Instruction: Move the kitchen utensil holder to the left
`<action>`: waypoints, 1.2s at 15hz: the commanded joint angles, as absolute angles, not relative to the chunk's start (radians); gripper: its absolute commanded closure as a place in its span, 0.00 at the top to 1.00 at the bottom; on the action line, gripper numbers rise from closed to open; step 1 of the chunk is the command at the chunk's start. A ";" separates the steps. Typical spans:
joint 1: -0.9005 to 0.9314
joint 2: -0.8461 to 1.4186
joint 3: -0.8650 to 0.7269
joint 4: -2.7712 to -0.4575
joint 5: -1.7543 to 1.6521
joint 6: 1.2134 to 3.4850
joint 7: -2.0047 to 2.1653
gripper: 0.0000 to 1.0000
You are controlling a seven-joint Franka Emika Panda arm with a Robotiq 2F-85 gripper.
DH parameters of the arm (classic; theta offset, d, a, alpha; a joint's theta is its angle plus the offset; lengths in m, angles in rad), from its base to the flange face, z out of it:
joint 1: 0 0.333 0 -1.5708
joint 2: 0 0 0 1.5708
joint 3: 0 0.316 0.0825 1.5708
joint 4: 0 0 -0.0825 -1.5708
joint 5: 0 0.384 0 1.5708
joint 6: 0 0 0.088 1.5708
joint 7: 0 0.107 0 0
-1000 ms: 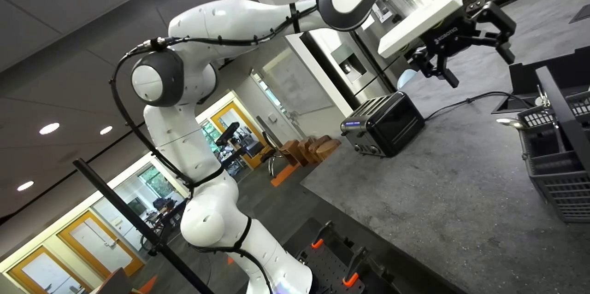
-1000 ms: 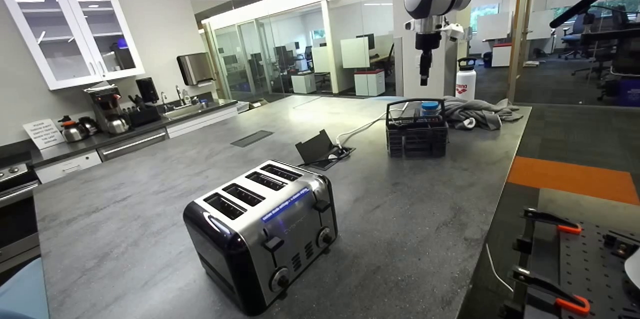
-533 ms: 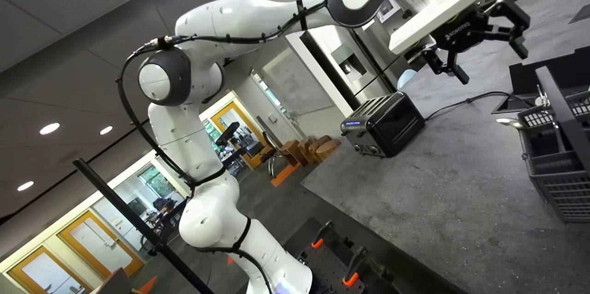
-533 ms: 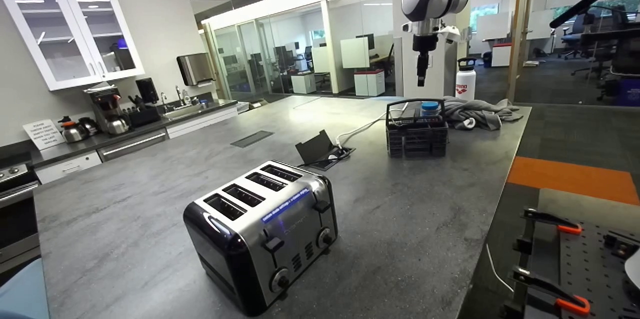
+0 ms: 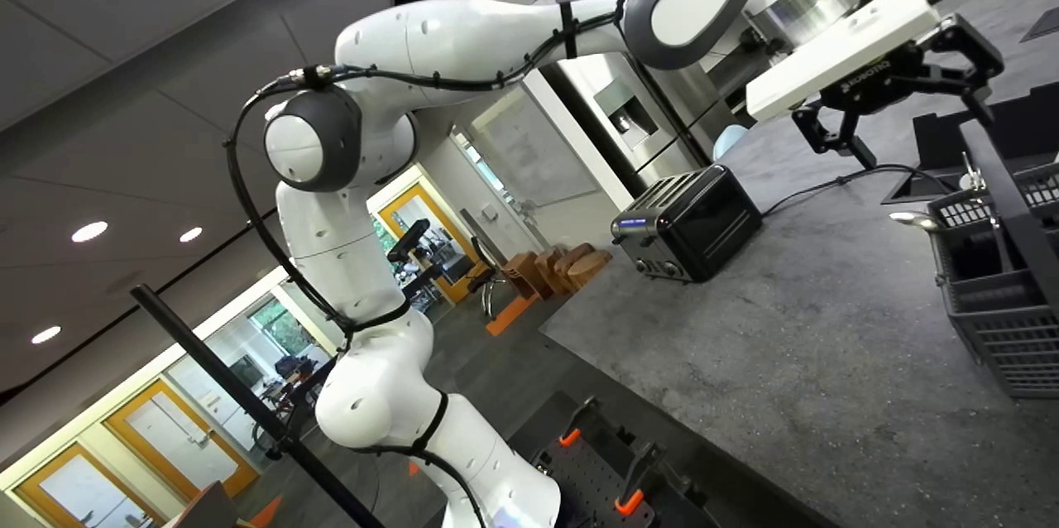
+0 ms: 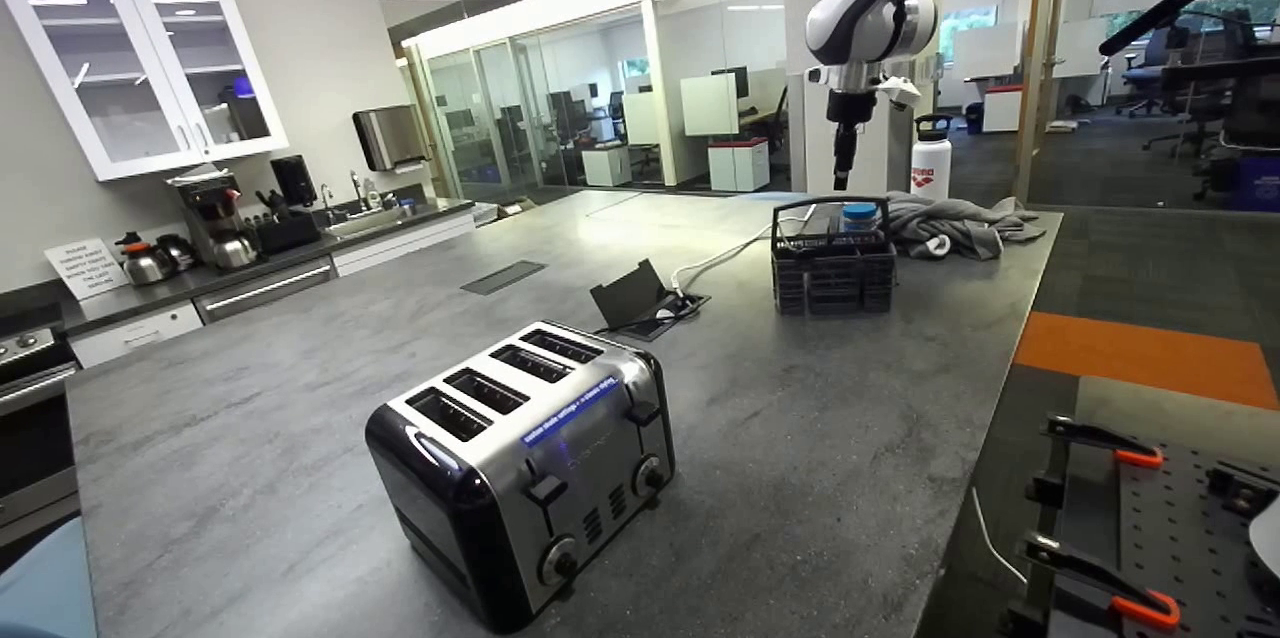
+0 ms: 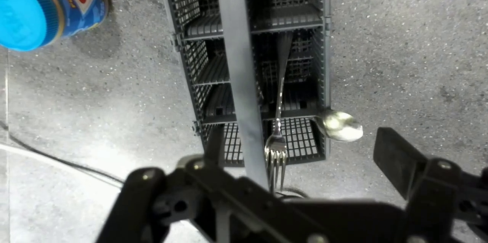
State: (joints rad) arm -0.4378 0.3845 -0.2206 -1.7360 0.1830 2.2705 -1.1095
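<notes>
The kitchen utensil holder is a dark grey mesh basket with a tall bar handle, upright on the grey countertop. It shows in both exterior views (image 5: 1005, 346) (image 6: 835, 283), cut by the frame edge in one, and fills the middle of the wrist view (image 7: 244, 64). A fork (image 7: 276, 144) and a spoon (image 7: 341, 125) lie in it, the spoon's bowl jutting over the rim. My gripper (image 5: 925, 133) is open and empty, fingers pointing down, above the holder (image 6: 841, 180). In the wrist view its fingers (image 7: 305, 155) stand on either side of the handle's line; I see no contact.
A four-slot toaster (image 6: 530, 468) stands on the counter, also in an exterior view (image 5: 695, 222). A blue-lidded jar (image 7: 76, 3) is close beside the holder. A grey cloth (image 6: 955, 223) lies behind it. A raised outlet flap (image 6: 640, 293) with cables is nearby.
My open gripper has moved toward the holder and lowered closer to its handle. The holder, toaster and other objects have stayed in place.
</notes>
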 commanded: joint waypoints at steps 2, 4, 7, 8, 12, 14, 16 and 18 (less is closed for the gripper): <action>-0.499 0.446 -0.179 -1.693 0.254 2.359 -1.168 1.00; -0.508 0.481 -0.175 -1.663 0.244 2.363 -1.151 1.00; -0.512 0.531 -0.167 -1.611 0.224 2.344 -1.140 1.00; -0.511 0.544 -0.165 -1.596 0.218 2.345 -1.135 1.00; -0.511 0.588 -0.150 -1.543 0.204 2.338 -1.124 1.00; -0.512 0.600 -0.145 -1.524 0.203 2.330 -1.116 0.72; -0.507 0.606 -0.146 -1.512 0.197 2.325 -1.101 0.56; -0.503 0.609 -0.148 -1.505 0.188 2.320 -1.093 0.43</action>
